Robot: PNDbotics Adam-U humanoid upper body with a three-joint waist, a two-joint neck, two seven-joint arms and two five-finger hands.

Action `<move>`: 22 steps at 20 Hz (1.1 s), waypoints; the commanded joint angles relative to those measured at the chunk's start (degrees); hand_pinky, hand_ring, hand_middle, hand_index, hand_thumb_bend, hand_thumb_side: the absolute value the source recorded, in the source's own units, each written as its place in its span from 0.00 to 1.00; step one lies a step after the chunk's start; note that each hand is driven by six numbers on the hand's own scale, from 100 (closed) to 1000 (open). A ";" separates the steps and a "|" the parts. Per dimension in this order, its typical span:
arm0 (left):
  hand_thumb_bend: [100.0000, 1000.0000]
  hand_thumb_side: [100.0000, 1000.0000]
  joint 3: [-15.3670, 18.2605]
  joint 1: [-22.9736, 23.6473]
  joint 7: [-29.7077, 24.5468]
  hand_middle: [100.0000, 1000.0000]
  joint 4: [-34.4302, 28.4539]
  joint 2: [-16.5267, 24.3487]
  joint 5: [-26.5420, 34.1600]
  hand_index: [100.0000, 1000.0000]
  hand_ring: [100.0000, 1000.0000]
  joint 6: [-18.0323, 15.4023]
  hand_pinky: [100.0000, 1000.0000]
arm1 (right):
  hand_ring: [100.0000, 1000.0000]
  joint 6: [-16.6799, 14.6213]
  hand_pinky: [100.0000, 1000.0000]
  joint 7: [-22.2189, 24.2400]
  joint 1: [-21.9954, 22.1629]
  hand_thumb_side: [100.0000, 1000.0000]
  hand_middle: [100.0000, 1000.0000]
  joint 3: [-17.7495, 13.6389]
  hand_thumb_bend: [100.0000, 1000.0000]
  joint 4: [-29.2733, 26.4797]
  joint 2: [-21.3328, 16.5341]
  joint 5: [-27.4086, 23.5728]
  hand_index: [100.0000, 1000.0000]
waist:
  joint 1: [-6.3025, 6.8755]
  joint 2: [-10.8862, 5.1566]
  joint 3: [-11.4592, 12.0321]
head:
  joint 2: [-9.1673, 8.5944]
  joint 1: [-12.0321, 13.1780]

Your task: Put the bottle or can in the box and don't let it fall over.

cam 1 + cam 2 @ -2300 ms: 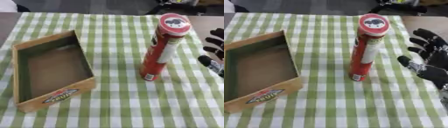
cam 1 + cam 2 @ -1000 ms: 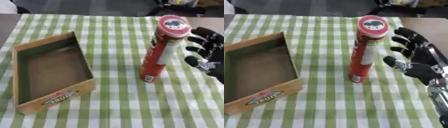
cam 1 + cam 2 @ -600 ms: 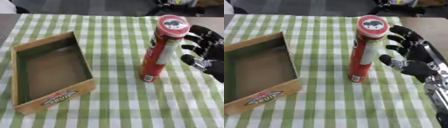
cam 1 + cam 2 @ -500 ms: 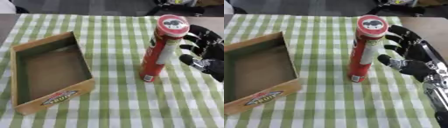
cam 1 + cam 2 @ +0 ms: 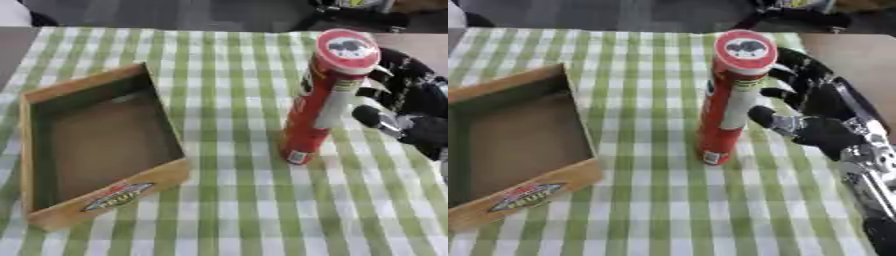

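Observation:
A tall red can (image 5: 320, 97) with a white label strip and a red lid stands upright on the checked cloth, right of centre. My right hand (image 5: 820, 117) is right beside it on its right, open, fingers spread behind the can's upper part and thumb (image 5: 765, 118) pointing at its middle; I cannot tell whether they touch it. The wooden box (image 5: 59, 216) lies open-topped and empty to the left, a logo on its near wall. My left hand shows in neither view.
A green and white checked cloth (image 5: 227, 200) covers the table. Its far edge runs along the top, with dark objects beyond it. Bare brown tabletop (image 5: 859, 55) shows at the right of the cloth.
My right hand has moved left from the right edge to just beside the can, fingers spreading around it. The can and box have stayed put.

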 commanded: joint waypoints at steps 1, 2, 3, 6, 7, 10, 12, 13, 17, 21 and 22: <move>0.52 0.33 0.19 -0.47 -0.12 0.77 -0.47 0.78 -0.04 0.84 0.90 -0.10 0.80 | 0.93 0.12 0.79 0.07 -0.87 0.00 0.91 -0.09 0.60 0.24 -0.60 -0.41 0.89 | 0.11 -0.61 0.09 | -0.69 -0.24; 0.52 0.33 0.18 -0.47 -0.13 0.77 -0.46 0.76 -0.04 0.84 0.90 -0.09 0.80 | 0.93 0.07 0.79 0.11 -1.00 0.00 0.91 -0.02 0.60 0.40 -0.53 -0.49 0.89 | 0.09 -0.57 0.10 | -0.69 -0.23; 0.52 0.33 0.17 -0.46 -0.15 0.77 -0.44 0.74 -0.04 0.84 0.90 -0.09 0.80 | 0.93 0.01 0.79 0.18 -1.10 0.00 0.91 0.04 0.60 0.50 -0.48 -0.58 0.89 | 0.09 -0.54 0.11 | -0.70 -0.23; 0.52 0.33 0.17 -0.49 -0.18 0.77 -0.42 0.70 -0.01 0.84 0.90 -0.11 0.80 | 0.93 -0.18 0.79 0.59 -1.55 0.00 0.91 0.33 0.60 0.51 -0.25 -0.99 0.89 | 0.09 -0.47 0.12 | -0.77 -0.23; 0.52 0.33 0.16 -0.49 -0.19 0.77 -0.41 0.69 0.00 0.84 0.90 -0.12 0.80 | 0.94 -0.21 0.79 0.77 -1.72 0.00 0.91 0.43 0.61 0.47 -0.17 -1.16 0.89 | 0.09 -0.46 0.12 | -0.81 -0.25; 0.52 0.34 0.14 -0.49 -0.23 0.77 -0.38 0.64 0.04 0.84 0.90 -0.12 0.80 | 0.94 -0.07 0.80 1.15 -2.33 0.00 0.91 0.69 0.61 0.67 -0.01 -1.40 0.89 | 0.10 -0.43 0.15 | -0.95 -0.36; 0.52 0.34 0.11 -0.49 -0.28 0.77 -0.34 0.58 0.06 0.84 0.90 -0.11 0.80 | 0.94 0.05 0.80 1.30 -2.78 0.00 0.91 0.92 0.61 1.10 0.08 -1.49 0.89 | 0.08 -0.39 0.19 | -1.03 -0.45; 0.52 0.34 0.10 -0.50 -0.29 0.77 -0.33 0.55 0.06 0.84 0.90 -0.10 0.80 | 0.94 0.07 0.80 1.40 -3.01 0.00 0.91 1.04 0.61 1.32 0.14 -1.56 0.89 | 0.07 -0.35 0.22 | -1.06 -0.48; 0.52 0.34 0.09 -0.61 -0.33 0.77 -0.35 0.53 0.10 0.84 0.90 -0.13 0.80 | 0.94 0.15 0.80 1.78 -4.02 0.00 0.91 1.58 0.62 2.28 0.47 -1.82 0.88 | 0.04 -0.24 0.35 | -1.08 -0.59; 0.52 0.34 0.03 -0.71 -0.42 0.78 -0.36 0.46 0.14 0.84 0.90 -0.12 0.80 | 0.94 0.14 0.79 1.96 -5.01 0.00 0.91 2.09 0.62 3.05 0.62 -1.96 0.88 | 0.02 -0.15 0.48 | -1.19 -0.85; 0.52 0.34 0.02 -0.70 -0.43 0.78 -0.35 0.43 0.15 0.84 0.90 -0.11 0.80 | 0.94 0.14 0.79 2.01 -5.22 0.00 0.91 2.21 0.62 3.22 0.65 -1.99 0.88 | 0.02 -0.12 0.50 | -1.20 -0.96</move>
